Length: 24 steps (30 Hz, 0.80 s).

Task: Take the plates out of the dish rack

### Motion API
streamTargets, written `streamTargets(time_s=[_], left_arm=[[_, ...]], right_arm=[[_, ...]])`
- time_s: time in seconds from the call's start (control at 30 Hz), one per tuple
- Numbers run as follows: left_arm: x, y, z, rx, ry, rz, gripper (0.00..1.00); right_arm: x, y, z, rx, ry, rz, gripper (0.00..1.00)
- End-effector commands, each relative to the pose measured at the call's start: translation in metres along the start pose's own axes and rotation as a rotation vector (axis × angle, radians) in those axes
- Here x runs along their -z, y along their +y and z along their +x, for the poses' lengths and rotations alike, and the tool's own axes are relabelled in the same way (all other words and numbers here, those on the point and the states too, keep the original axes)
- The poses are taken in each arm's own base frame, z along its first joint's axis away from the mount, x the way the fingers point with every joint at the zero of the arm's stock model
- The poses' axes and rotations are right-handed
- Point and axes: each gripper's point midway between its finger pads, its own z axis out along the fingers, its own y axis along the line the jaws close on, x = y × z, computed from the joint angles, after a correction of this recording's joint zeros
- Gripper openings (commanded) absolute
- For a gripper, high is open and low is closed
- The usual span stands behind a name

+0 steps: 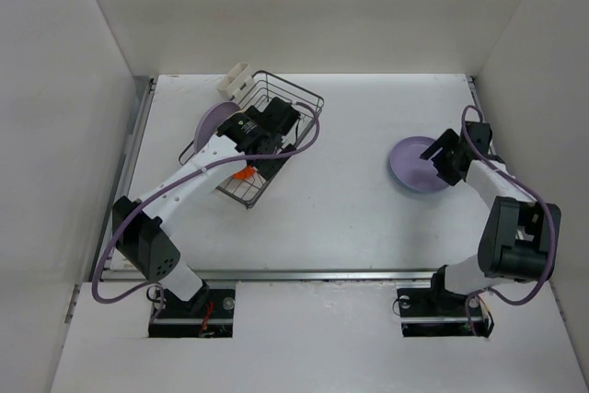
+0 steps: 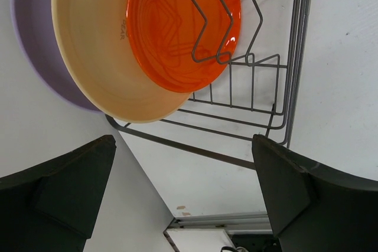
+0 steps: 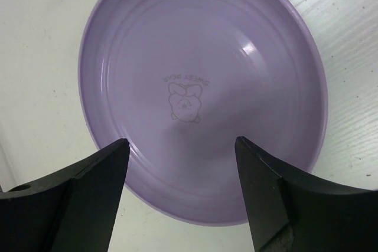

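Observation:
The dark grey wire dish rack stands at the back left with a cream box at its far corner. In the left wrist view it holds an orange plate, a cream plate and a purple plate on edge. My left gripper hovers over the rack, open and empty. A purple plate lies flat on the table at the right. My right gripper is open just above its right rim.
White walls close in the table on the left, back and right. A metal rail runs along the near edge. The left arm's purple cable loops beside the rack.

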Motion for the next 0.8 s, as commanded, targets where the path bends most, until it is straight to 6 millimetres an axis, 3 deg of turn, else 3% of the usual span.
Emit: streamTargets(time_s=[0.0,0.13,0.2,0.33,0.37,0.6,0.77], left_arm=[[-0.002,0.006,0.001,0.004,-0.002,-0.027,1.0],[-0.012,0.002,0.001,0.004,0.013,0.009,0.95],[-0.017,0.002,0.0,-0.004,0.018,0.015,0.9],[-0.033,-0.002,-0.008,-0.021,0.032,-0.003,0.82],[-0.036,0.002,-0.012,-0.017,0.03,-0.029,0.81],[-0.071,0.034,-0.031,0.077,0.087,-0.199,0.72],[-0.087,0.052,-0.029,0.153,0.103,-0.223,0.72]], right_arm=[[-0.017,0.021,-0.022,0.031,-0.017,-0.061,0.78],[-0.022,0.019,-0.02,0.037,0.005,-0.045,0.75],[-0.01,0.027,-0.027,0.042,-0.029,-0.085,0.75],[0.031,0.05,-0.041,0.079,-0.128,-0.165,0.75],[0.05,0.057,-0.049,0.083,-0.171,-0.197,0.75],[0.137,0.096,-0.055,0.172,-0.331,-0.347,0.75],[0.173,0.103,-0.047,0.2,-0.362,-0.418,0.75]])
